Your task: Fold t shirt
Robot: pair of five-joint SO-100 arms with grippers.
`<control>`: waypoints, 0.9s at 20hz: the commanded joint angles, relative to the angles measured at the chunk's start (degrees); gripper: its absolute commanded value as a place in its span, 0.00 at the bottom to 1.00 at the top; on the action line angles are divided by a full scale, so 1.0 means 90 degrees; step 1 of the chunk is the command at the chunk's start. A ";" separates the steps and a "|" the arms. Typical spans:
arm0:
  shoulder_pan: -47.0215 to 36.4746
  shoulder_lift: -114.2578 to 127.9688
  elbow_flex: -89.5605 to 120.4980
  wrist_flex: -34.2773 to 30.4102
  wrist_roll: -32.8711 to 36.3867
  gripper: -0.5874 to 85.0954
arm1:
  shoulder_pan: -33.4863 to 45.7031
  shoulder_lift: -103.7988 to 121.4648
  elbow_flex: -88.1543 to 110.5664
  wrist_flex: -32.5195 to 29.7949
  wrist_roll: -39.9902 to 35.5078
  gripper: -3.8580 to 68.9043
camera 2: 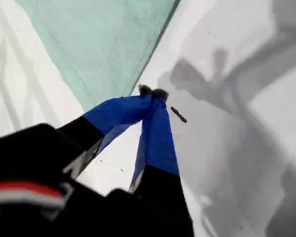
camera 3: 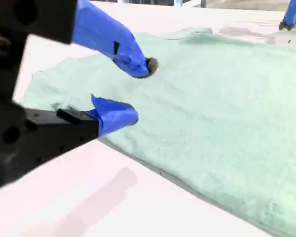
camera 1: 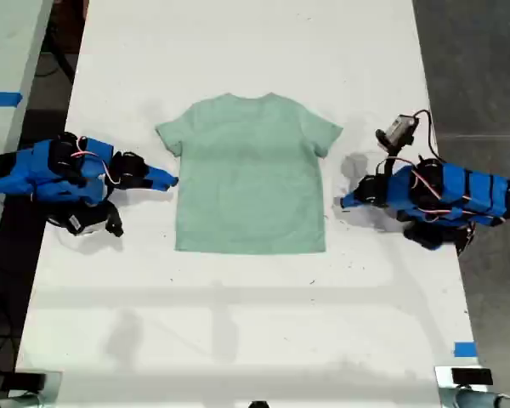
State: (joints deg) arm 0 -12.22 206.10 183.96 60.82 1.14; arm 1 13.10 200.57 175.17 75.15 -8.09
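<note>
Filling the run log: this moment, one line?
t shirt flat, unfolded | my first gripper shut | my second gripper open at edge

My first gripper [camera 2: 150, 94] is closed; my second gripper [camera 3: 138, 91] gapes.
</note>
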 commanded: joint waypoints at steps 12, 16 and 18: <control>0.0107 0.0049 0.0020 -0.0049 0.0029 0.14 | 0.4297 -0.5859 -0.4785 -0.0879 -0.3437 0.32; 0.0107 0.0049 0.0020 -0.0049 0.0029 0.14 | 0.4922 -0.8232 -0.6299 -0.1377 -0.3613 0.34; 0.0107 0.0049 0.0020 -0.0049 0.0029 0.14 | 0.5010 -0.9590 -0.7148 -0.1514 -0.3623 0.33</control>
State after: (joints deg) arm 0 -12.22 206.10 183.96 60.82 1.14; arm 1 56.60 123.40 119.62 63.98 -39.38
